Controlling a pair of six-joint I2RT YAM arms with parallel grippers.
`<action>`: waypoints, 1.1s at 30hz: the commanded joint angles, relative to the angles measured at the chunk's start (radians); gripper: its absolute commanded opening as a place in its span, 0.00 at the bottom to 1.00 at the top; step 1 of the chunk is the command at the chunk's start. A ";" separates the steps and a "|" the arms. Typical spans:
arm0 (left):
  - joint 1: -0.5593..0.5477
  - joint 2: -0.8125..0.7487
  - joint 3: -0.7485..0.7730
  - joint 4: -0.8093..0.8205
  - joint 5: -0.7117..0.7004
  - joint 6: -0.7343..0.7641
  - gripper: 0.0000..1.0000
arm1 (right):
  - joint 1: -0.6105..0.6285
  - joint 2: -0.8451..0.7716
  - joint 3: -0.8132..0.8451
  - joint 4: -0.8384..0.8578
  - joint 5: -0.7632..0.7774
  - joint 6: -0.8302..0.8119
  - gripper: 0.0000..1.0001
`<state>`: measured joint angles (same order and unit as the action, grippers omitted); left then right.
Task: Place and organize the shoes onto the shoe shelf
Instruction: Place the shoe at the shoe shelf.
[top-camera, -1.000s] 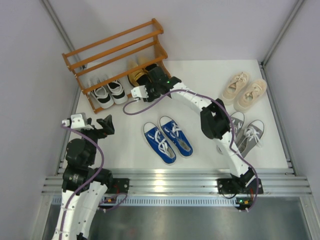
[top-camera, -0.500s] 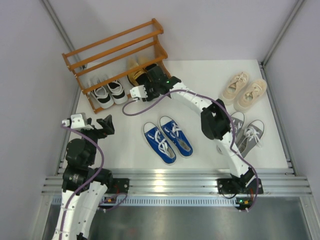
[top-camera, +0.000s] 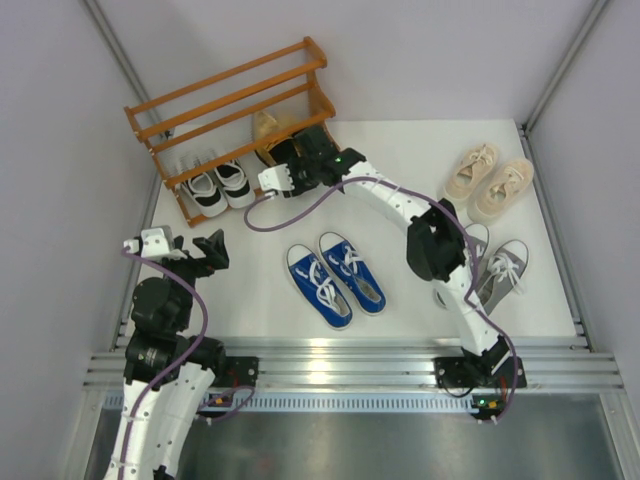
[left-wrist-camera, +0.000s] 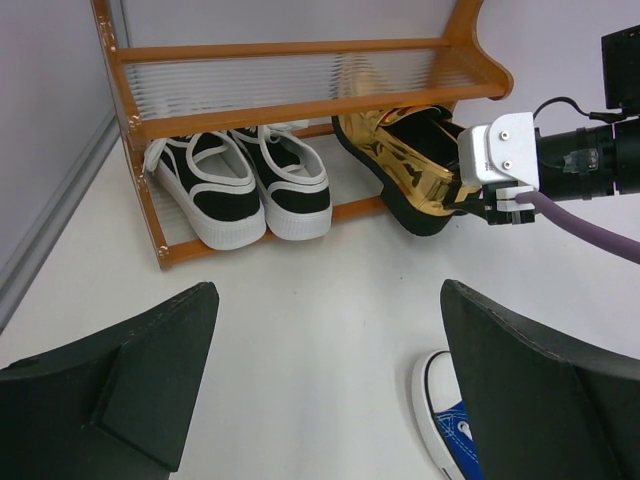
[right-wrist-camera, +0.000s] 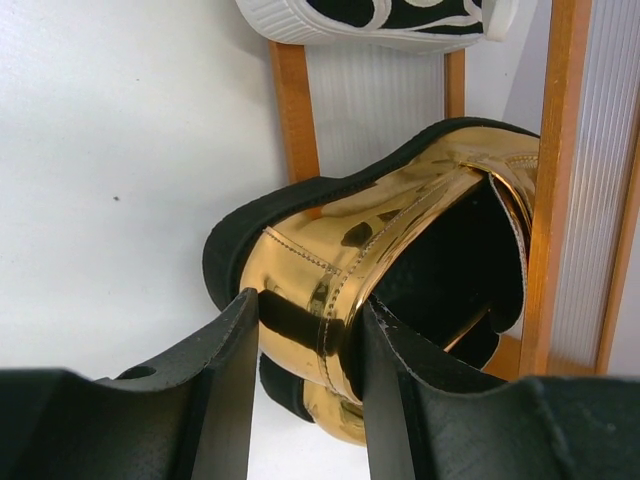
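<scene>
The gold loafer (right-wrist-camera: 340, 265) sits at the right end of the shoe shelf's (top-camera: 230, 95) lowest tier, tipped onto its side so that its dark opening faces outward, its toe tucked in under the orange-brown slats and its heel jutting out past the front rail. The right gripper (right-wrist-camera: 310, 310) is clamped on that heel: one finger presses the shiny outer wall and the other lies at the mouth of the shoe, with the gold rim pinched between them. From above, the right arm reaches across the table (top-camera: 250, 300) to the shelf's right half, where the loafer shows as a glint of gold behind the slats. Just beside it on the same tier, to the left, the black-and-white sneakers (left-wrist-camera: 240, 180) stand as a pair, heels outward. The left gripper (left-wrist-camera: 330, 300) hovers low over the table in front of the shelf, its fingers spread wide and holding nothing. The other shoes lie on the table, well apart from the shelf: the blue sneakers (top-camera: 335, 275) at the centre, the grey sneakers (top-camera: 497, 265) to the right and the beige lace-ups (top-camera: 490, 180) beyond them.
</scene>
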<state>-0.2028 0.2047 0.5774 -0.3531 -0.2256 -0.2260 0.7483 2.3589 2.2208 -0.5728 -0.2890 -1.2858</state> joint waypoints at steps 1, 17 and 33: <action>0.003 -0.019 -0.007 0.026 0.002 -0.007 0.98 | 0.011 -0.066 0.088 0.234 0.019 -0.075 0.29; 0.003 -0.016 -0.007 0.025 0.002 -0.006 0.98 | 0.005 0.051 0.120 0.360 0.082 -0.098 0.37; 0.002 -0.013 -0.007 0.025 0.003 -0.006 0.98 | -0.013 0.014 0.054 0.353 0.096 -0.093 0.43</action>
<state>-0.2028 0.2047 0.5774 -0.3531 -0.2253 -0.2272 0.7410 2.4435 2.2406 -0.3027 -0.2043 -1.3628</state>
